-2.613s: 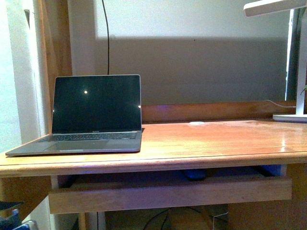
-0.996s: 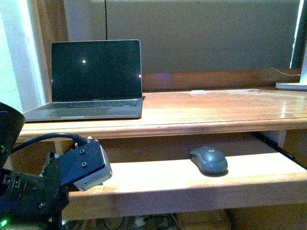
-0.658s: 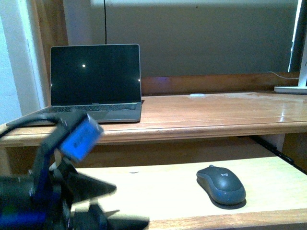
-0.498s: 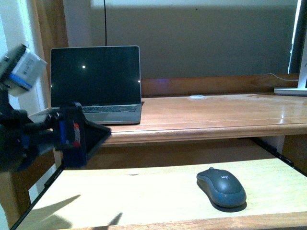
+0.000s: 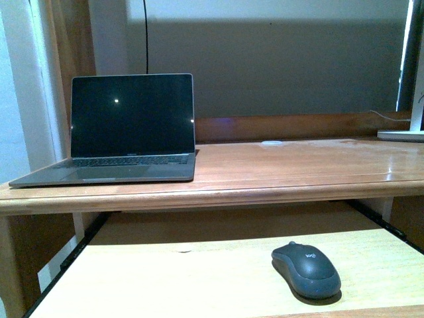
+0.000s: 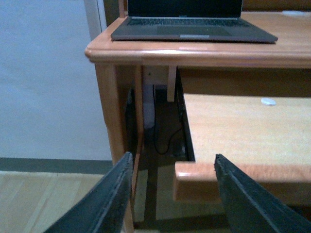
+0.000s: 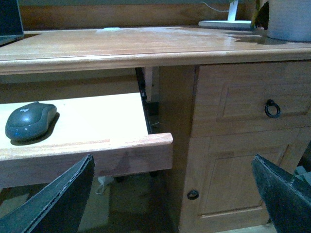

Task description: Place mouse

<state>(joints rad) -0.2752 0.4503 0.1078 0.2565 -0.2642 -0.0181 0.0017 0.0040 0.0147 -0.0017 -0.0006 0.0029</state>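
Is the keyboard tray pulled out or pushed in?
Pulled out: the keyboard tray juts forward past the desktop edge, mouse resting on it.

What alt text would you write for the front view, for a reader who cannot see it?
A dark grey mouse lies on the pale pull-out tray beneath a wooden desk, toward the right. On the desk top, at the left, an open laptop shows a dark screen; no robot arm is in view.
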